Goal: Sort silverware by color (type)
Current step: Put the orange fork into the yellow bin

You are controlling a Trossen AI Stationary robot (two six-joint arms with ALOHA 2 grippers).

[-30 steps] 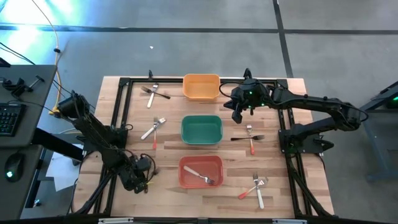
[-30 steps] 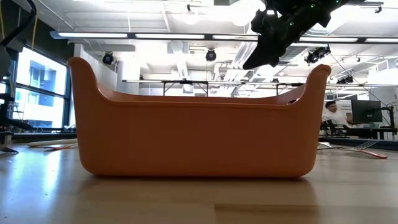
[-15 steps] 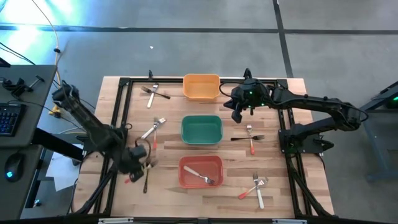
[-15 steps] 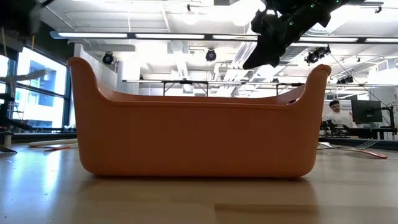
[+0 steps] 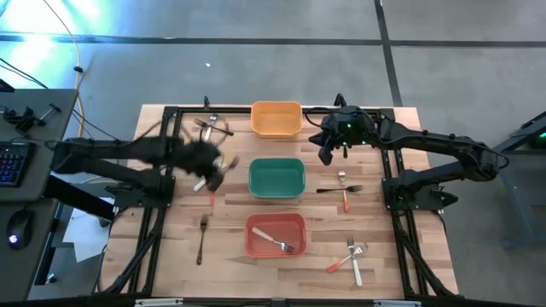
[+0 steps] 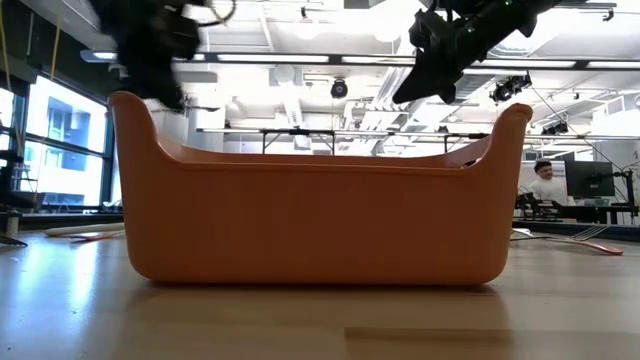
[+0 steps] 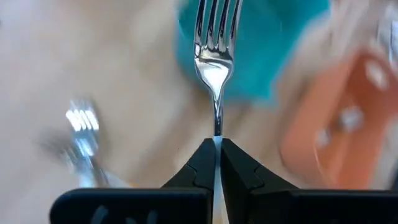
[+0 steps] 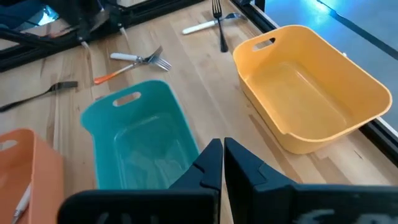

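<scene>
- Left tool (image 7: 217, 146) is clamped on a metal fork (image 7: 214, 59) by its stem, just left of the green bin (image 5: 276, 177)
- Right tool (image 8: 217, 155) is pinched shut and empty, near the yellow bin (image 8: 311, 81)
- Other forks lie scattered on the bench (image 5: 230, 222)

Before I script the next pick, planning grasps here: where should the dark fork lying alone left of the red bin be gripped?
Mid-handle, from straight above, end effector closing across its width: the dark fork lies flat, alone, nothing touching it.
</scene>
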